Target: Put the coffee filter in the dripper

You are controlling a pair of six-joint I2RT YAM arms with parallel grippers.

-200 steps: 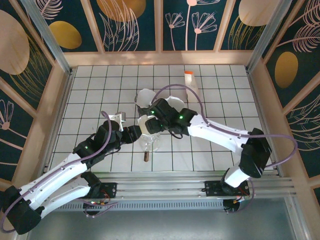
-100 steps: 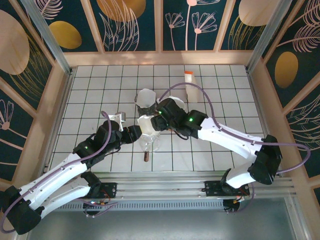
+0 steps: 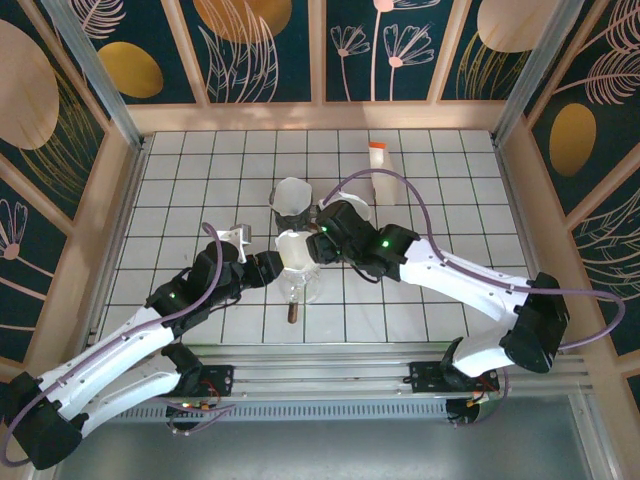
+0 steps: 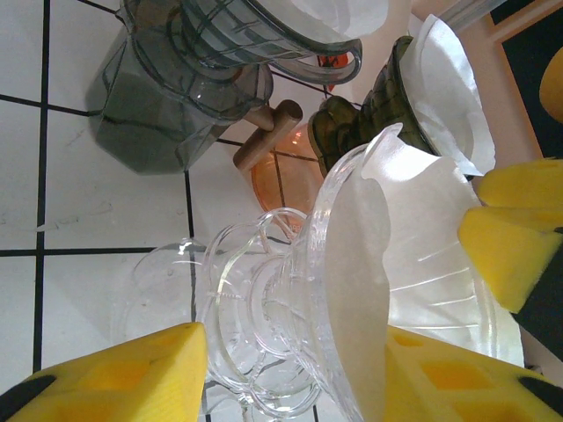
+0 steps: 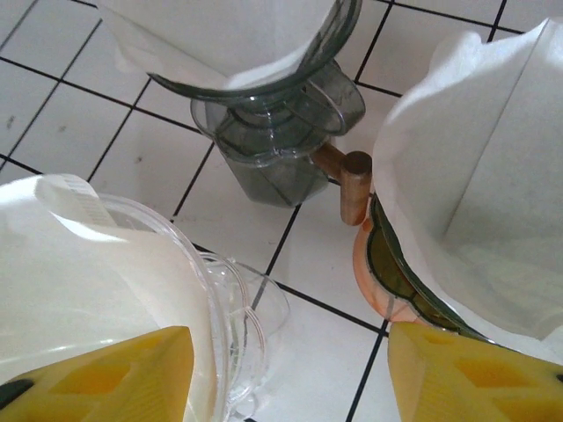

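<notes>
White coffee filter (image 4: 413,220) sits in clear glass dripper (image 4: 264,325), left tool (image 4: 281,374) part open at its rim. Right tool (image 5: 286,369) wide over rim. Just behind: smoky dripper (image 5: 273,141), green dripper (image 5: 396,264). Overhead adds orange-capped bottle (image 3: 380,165).

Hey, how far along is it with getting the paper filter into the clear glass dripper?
Mostly done, it seems: the white paper filter lies inside the cone of the clear glass dripper. In hand: nothing; the left gripper is part open at the dripper, and the right gripper stands open beside it. Left: probably settling the filter, whose corner pokes past the rim.
</notes>
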